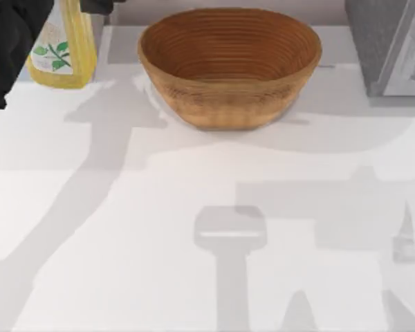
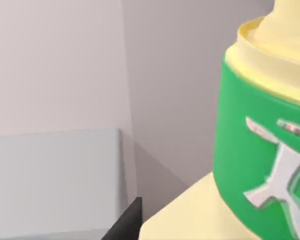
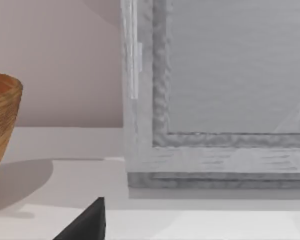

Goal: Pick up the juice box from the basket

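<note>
The juice box [image 1: 63, 55], a pale yellow carton with a leaf label, hangs at the far left of the top view, outside the basket. Black parts of my left gripper [image 1: 61, 10] flank it on both sides and hold it. Its green top [image 2: 260, 150] is very close in the left wrist view, beside a black fingertip [image 2: 127, 222]. The brown ribbed basket [image 1: 228, 90] stands at the back centre with nothing inside; its edge [image 3: 2, 115] shows in the right wrist view. A black tip of my right gripper [image 3: 85, 225] sits low in that view, near the table.
A large grey box [image 1: 391, 45] stands at the back right, right of the basket, and looms close in the right wrist view [image 3: 215, 100]. A pale wall runs behind the white table [image 1: 194, 263]. Arm shadows fall across the table's front half.
</note>
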